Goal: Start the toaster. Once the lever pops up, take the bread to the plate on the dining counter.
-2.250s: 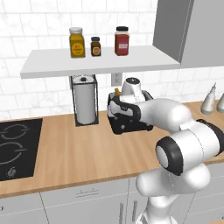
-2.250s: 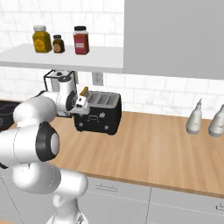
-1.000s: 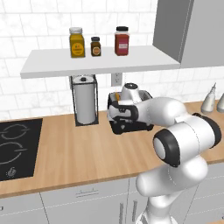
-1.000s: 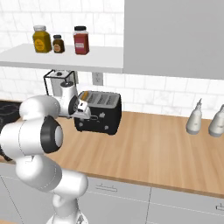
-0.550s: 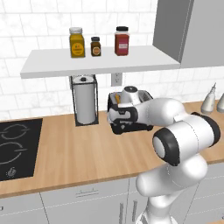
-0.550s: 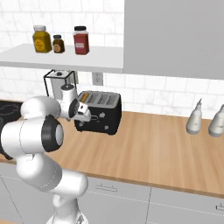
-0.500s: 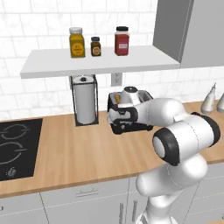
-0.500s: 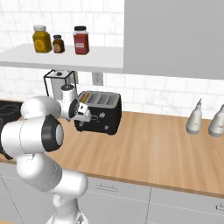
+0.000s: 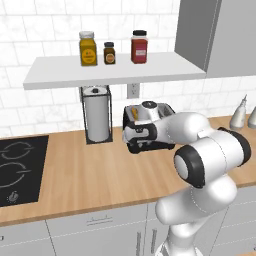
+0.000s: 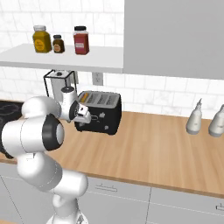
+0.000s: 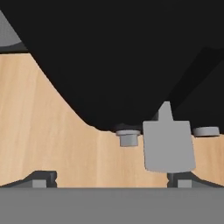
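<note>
The black toaster [image 10: 104, 115] stands on the wood worktop against the tiled wall, and its dark body [image 11: 109, 52] takes up the top of the hand view. A sliver of the bread's golden crust [image 10: 84, 97] peeks from a slot at the toaster's left end. My gripper [image 10: 81, 116] is pressed up against that left end, also seen as the gripper [image 9: 135, 144]. In the hand view the gripper [image 11: 113, 179] is open with its fingertips wide apart. The toaster's grey lever [image 11: 168, 146] sits just above the right fingertip [image 11: 183, 179]. The plate and dining counter are out of view.
A paper-towel roll [image 9: 97, 117] in a wire stand stands left of the toaster, with a black cooktop [image 9: 17, 170] further left. A shelf [image 9: 110, 70] with three jars hangs overhead. Two grey bottles [image 10: 194, 118] stand at the right, near the wall.
The hand has sunk a little along the toaster's left end since 2.2 s ago. Over the last half second it has sunk slightly further.
</note>
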